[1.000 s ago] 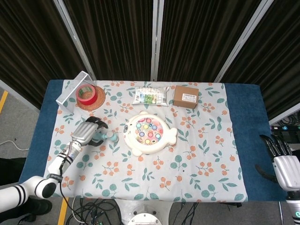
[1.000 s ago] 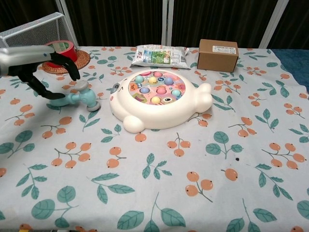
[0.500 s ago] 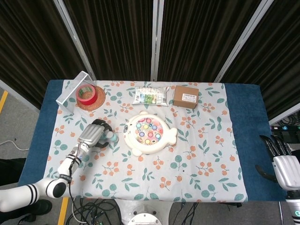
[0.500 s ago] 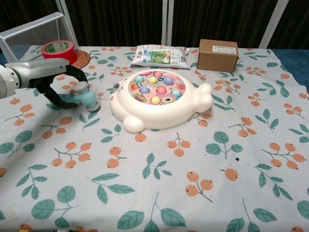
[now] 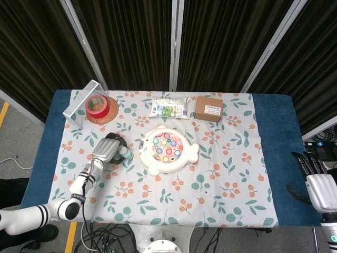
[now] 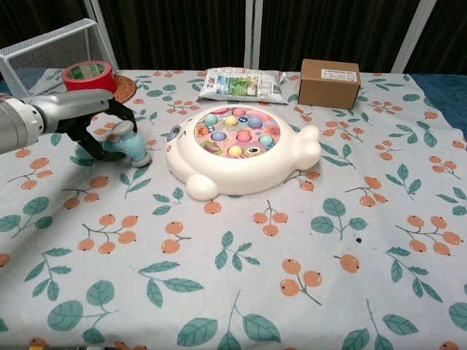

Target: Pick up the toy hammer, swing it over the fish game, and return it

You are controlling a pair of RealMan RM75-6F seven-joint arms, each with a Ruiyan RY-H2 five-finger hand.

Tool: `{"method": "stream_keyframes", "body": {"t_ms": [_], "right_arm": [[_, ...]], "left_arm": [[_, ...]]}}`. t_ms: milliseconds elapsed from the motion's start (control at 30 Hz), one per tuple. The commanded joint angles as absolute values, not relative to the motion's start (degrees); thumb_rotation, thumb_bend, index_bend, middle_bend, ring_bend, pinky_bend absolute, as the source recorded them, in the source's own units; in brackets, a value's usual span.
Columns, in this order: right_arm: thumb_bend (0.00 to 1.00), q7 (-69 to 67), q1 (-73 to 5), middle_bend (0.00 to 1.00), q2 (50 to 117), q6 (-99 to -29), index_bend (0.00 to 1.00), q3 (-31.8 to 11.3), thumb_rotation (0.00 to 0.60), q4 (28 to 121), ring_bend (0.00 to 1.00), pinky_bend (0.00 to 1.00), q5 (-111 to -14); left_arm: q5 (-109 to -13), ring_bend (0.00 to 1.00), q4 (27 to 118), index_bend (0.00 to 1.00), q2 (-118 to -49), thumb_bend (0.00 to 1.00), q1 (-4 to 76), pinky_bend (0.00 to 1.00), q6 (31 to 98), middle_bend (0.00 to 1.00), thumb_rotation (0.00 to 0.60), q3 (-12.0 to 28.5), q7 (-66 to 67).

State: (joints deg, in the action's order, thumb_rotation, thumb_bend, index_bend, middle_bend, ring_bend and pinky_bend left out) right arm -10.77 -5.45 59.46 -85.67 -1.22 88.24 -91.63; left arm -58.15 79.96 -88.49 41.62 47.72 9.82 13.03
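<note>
The teal toy hammer [image 6: 130, 144] lies on the cloth just left of the white fish game [image 6: 241, 164], its grey head pointing toward the game. My left hand [image 6: 91, 120] is down over the handle with its dark fingers curled around it, so most of the handle is hidden. From the head view, the left hand [image 5: 108, 150] covers the hammer [image 5: 126, 154] except for its head, beside the fish game [image 5: 167, 149]. The right hand [image 5: 318, 185] hangs beyond the table's right edge, fingers apart, holding nothing.
A wire basket [image 6: 51, 49] and a red tape roll [image 6: 86, 74] on a woven coaster sit at the back left. A snack packet [image 6: 241, 84] and a cardboard box [image 6: 329, 82] stand behind the fish game. The floral cloth covers the table.
The left hand came down from above the hammer and its fingers curled around the handle. The hammer stays on the table. The right hand has not moved.
</note>
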Motion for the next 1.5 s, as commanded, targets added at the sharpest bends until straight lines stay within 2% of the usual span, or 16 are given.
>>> {"method": "stream_keyframes", "body": {"t_ms": [33, 233, 600, 900, 1200, 1500], "right_arm": [[0.15, -10.7, -5.5, 0.12, 59.5, -85.6, 0.04, -1.2, 0.600, 88.3, 0.00, 0.00, -91.6], [0.15, -10.6, -5.5, 0.12, 59.4, -85.4, 0.04, -1.2, 0.600, 88.5, 0.00, 0.00, -91.4], [0.15, -9.8, -5.3, 0.13, 59.2, -85.7, 0.04, -1.2, 0.600, 89.2, 0.00, 0.00, -91.6], [0.15, -9.0, -4.8, 0.14, 59.0, -86.6, 0.04, -1.0, 0.600, 89.9, 0.00, 0.00, -92.1], [0.15, -8.4, -4.1, 0.14, 59.1, -87.8, 0.04, -0.9, 0.600, 90.2, 0.00, 0.00, -92.5], [0.15, -8.6, -3.3, 0.15, 59.7, -88.7, 0.04, -0.6, 0.600, 89.7, 0.00, 0.00, -92.5]], "left_arm": [[-58.1, 0.14, 79.9, 0.44, -88.5, 0.33, 41.7, 0.11, 47.7, 0.28, 0.600, 9.7, 13.0], [-58.0, 0.14, 79.1, 0.47, -89.1, 0.34, 41.7, 0.12, 47.8, 0.30, 0.600, 9.4, 12.5], [-62.3, 0.24, 77.7, 0.57, -88.4, 0.46, 41.0, 0.19, 49.2, 0.41, 0.600, 9.5, 7.9], [-70.6, 0.38, 75.7, 0.65, -87.2, 0.52, 40.7, 0.39, 52.7, 0.53, 0.600, 9.8, 0.8], [-78.7, 0.48, 75.1, 0.67, -86.4, 0.56, 43.8, 0.50, 53.6, 0.63, 0.600, 9.4, -1.0], [-82.9, 0.52, 75.5, 0.67, -83.4, 0.57, 52.4, 0.53, 46.5, 0.65, 0.600, 11.1, 1.1]]}}
